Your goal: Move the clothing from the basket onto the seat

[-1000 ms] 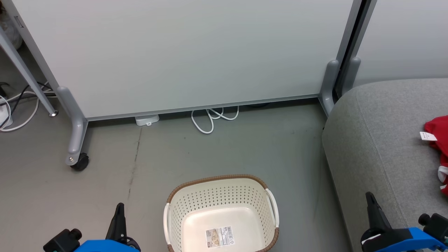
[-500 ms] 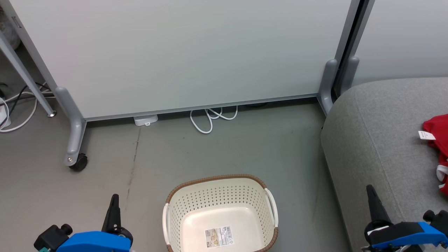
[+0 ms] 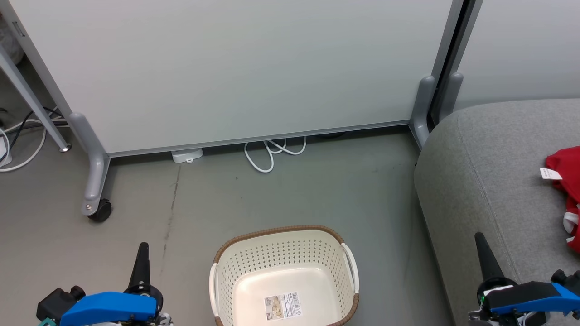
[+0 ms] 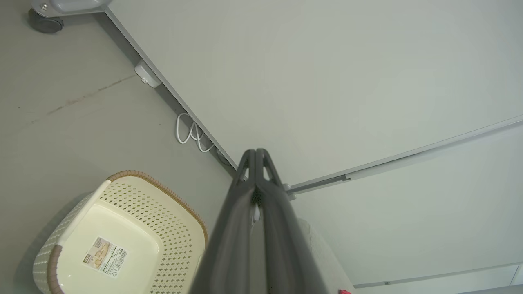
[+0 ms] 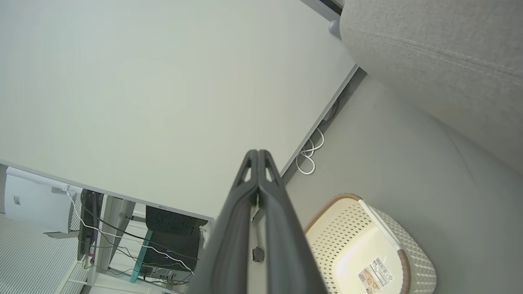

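Observation:
The cream perforated basket with a brown rim sits on the floor at the bottom centre, holding only a barcode sticker on its floor. Red clothing with a white tag lies on the grey seat at the right edge. My left gripper hangs shut to the left of the basket, holding nothing. Over the seat's front edge my right gripper is shut and empty. The basket also appears in the left wrist view below the shut fingers, and the basket in the right wrist view.
A white wheeled partition panel stands behind the basket, its grey foot and castor at the left. A coiled white cable lies under the panel. More cables and a desk leg are at the far left.
Both grippers have risen slightly in the head view, the left one drifting left. The camera has shifted slightly. Basket and clothing have not moved.

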